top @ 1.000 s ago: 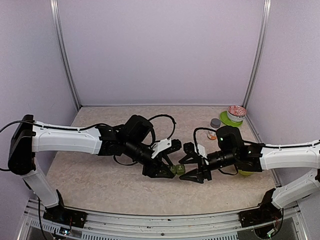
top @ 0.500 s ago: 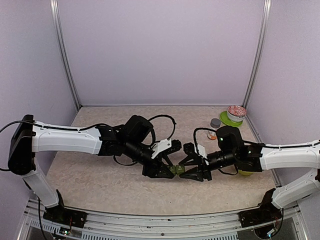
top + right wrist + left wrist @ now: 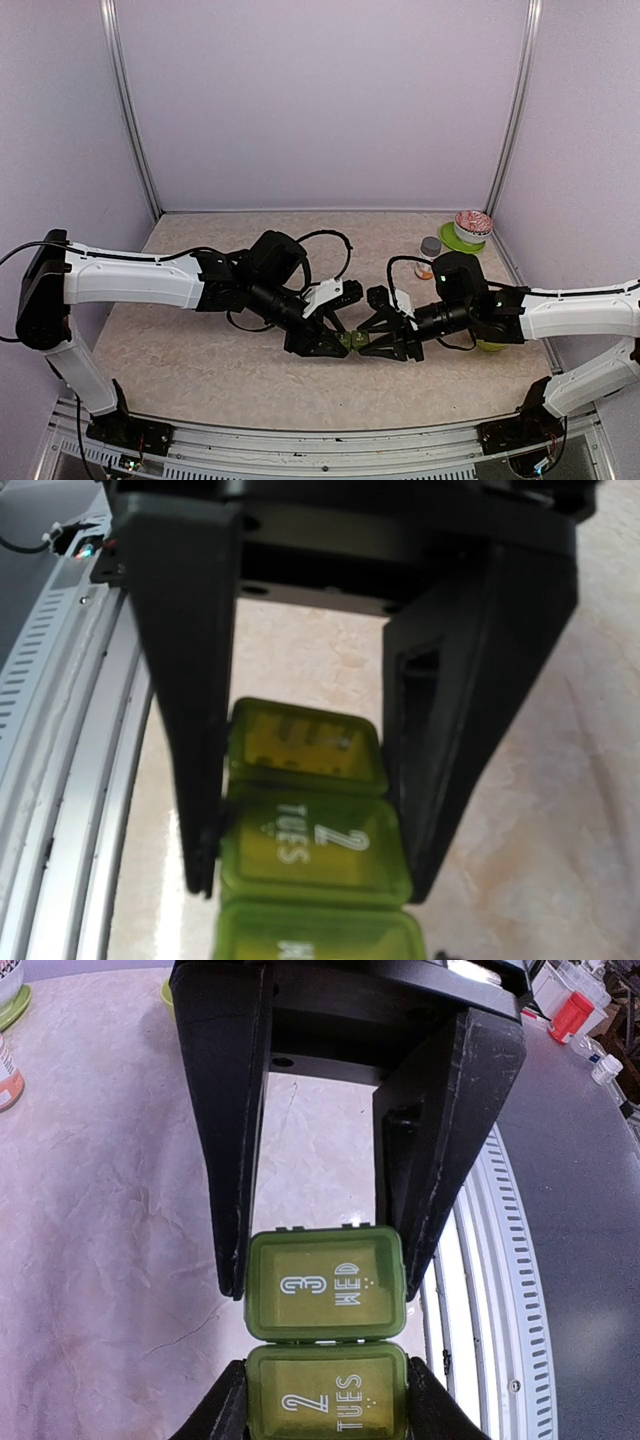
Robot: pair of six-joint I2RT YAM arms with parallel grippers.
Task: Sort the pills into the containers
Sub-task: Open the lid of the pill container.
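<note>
Two grippers meet at the middle of the top view, both on the green pill organizer [image 3: 353, 341], held above the table [image 3: 200, 370]. The left gripper [image 3: 322, 1282] is clamped across the WED compartment [image 3: 326, 1285], and the right gripper [image 3: 310, 880] presses against both sides of the neighbouring TUES compartment [image 3: 312, 848]. Every lid in sight is closed and no pill shows through, so the sorting looks barely begun. An orange bottle [image 3: 425, 268] and a red-and-white bowl [image 3: 472, 222] sit untouched at the upper right; opening a lid likely comes first.
</note>
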